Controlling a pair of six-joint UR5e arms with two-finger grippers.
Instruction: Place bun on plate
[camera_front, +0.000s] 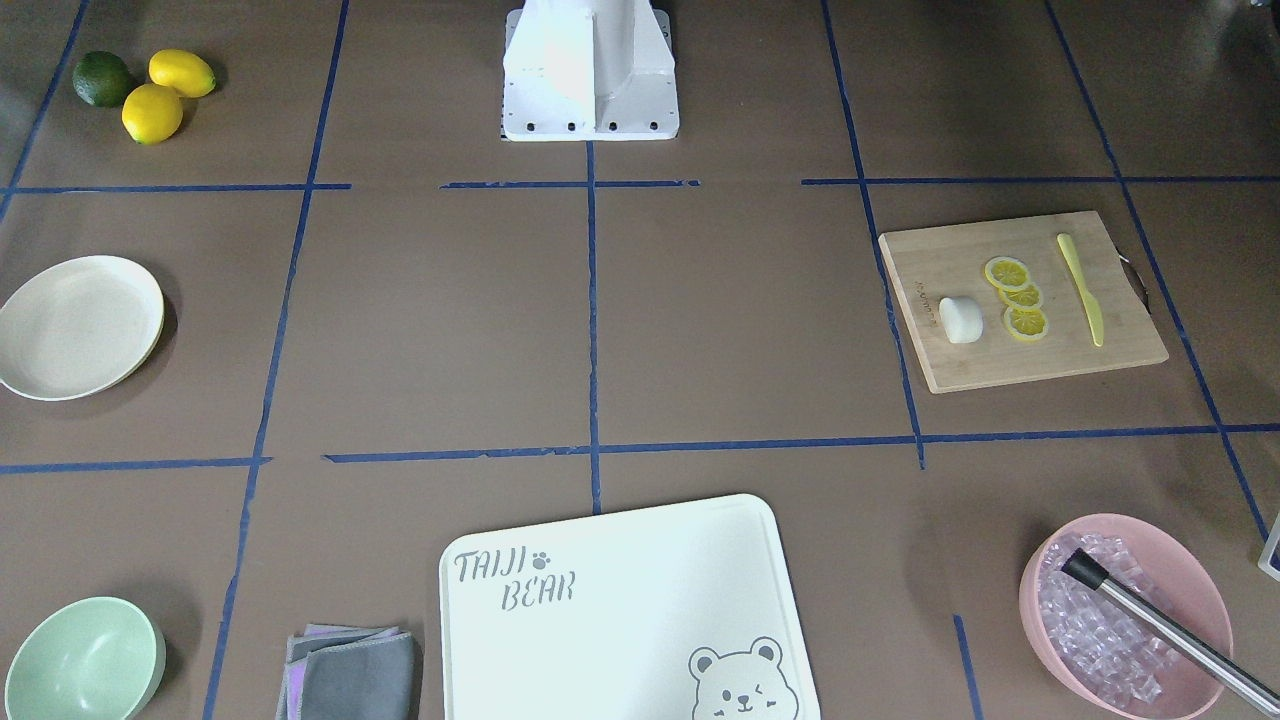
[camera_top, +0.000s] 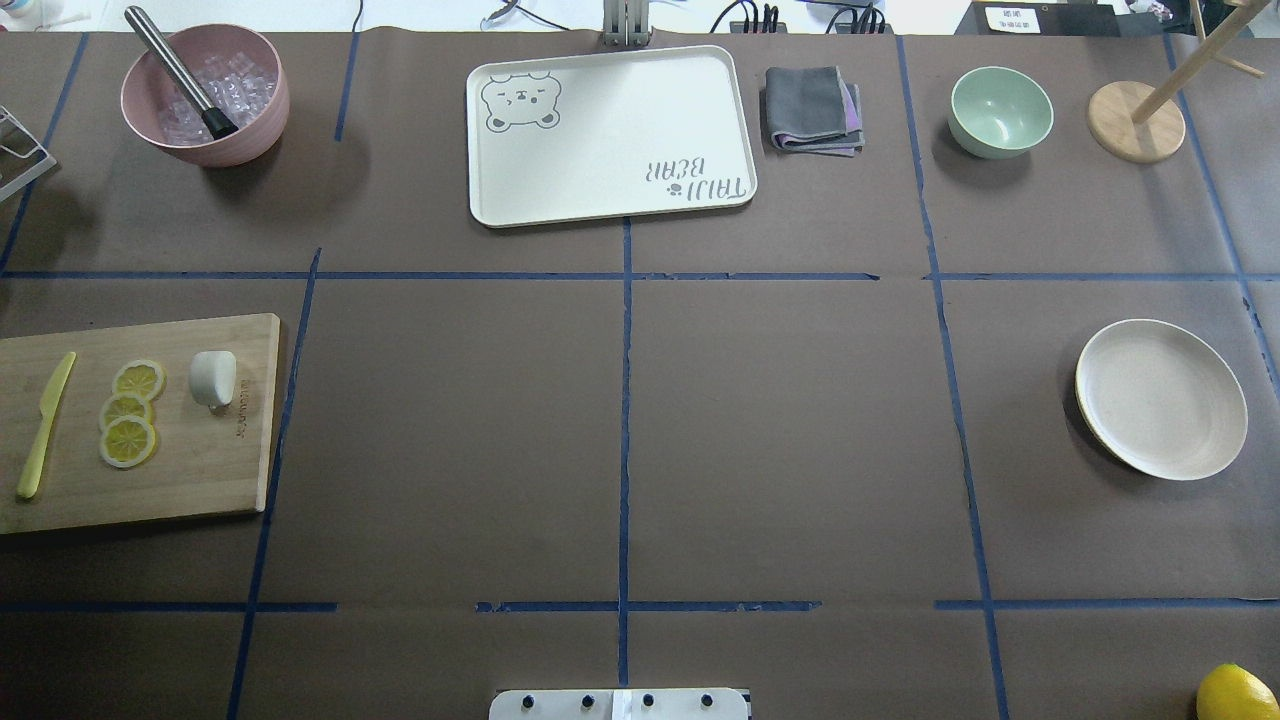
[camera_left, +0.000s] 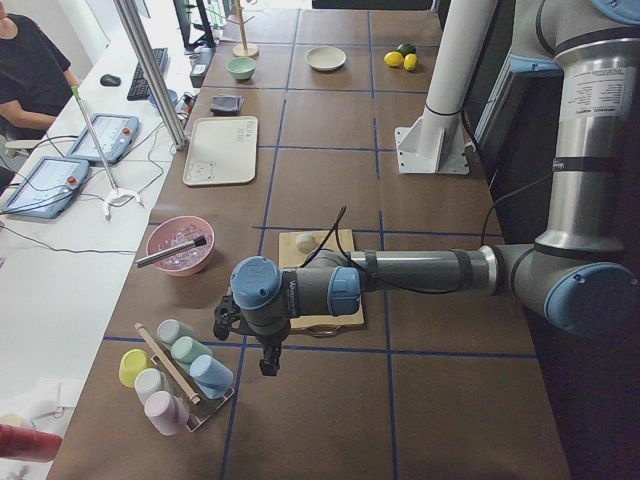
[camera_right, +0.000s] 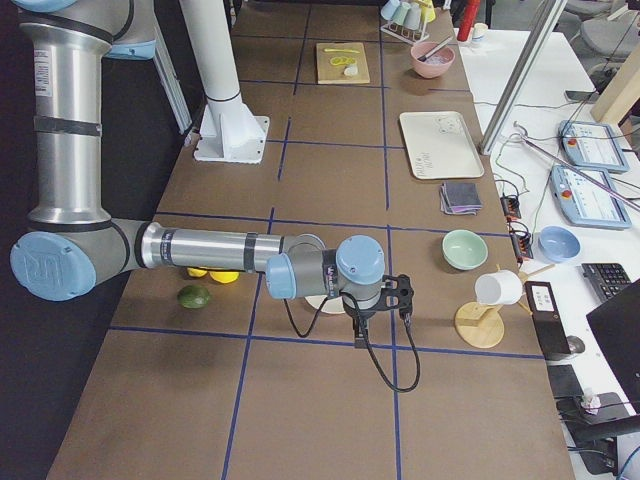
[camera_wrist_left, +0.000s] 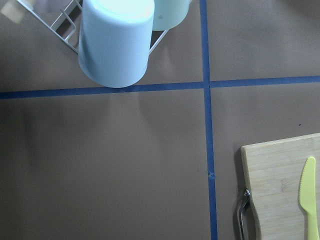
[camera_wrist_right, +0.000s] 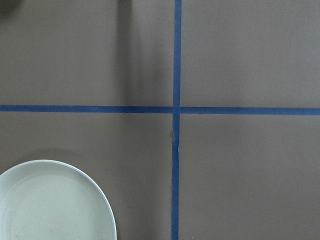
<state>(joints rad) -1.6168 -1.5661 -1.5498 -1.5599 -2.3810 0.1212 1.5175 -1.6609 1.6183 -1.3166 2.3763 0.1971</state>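
Note:
The bun (camera_top: 213, 378) is a small white lump lying on a wooden cutting board (camera_top: 200, 470) at the table's left side, also seen as the bun (camera_front: 960, 320) in the front-facing view. The cream-white plate (camera_top: 1160, 398) sits bare at the far right, and its rim shows in the right wrist view as the plate (camera_wrist_right: 50, 205). My left gripper (camera_left: 268, 362) hangs beyond the board's outer end, near a cup rack. My right gripper (camera_right: 358, 338) hangs just outside the plate. Both show only in the side views, so I cannot tell whether they are open or shut.
Lemon slices (camera_top: 128, 410) and a yellow knife (camera_top: 42, 425) share the board with the bun. At the far edge stand a pink bowl of ice (camera_top: 205, 95), a bear-printed board (camera_top: 610, 135), a folded cloth (camera_top: 812, 108) and a mint-green bowl (camera_top: 1000, 110). Lemons (camera_front: 165, 92) lie near the robot's right.

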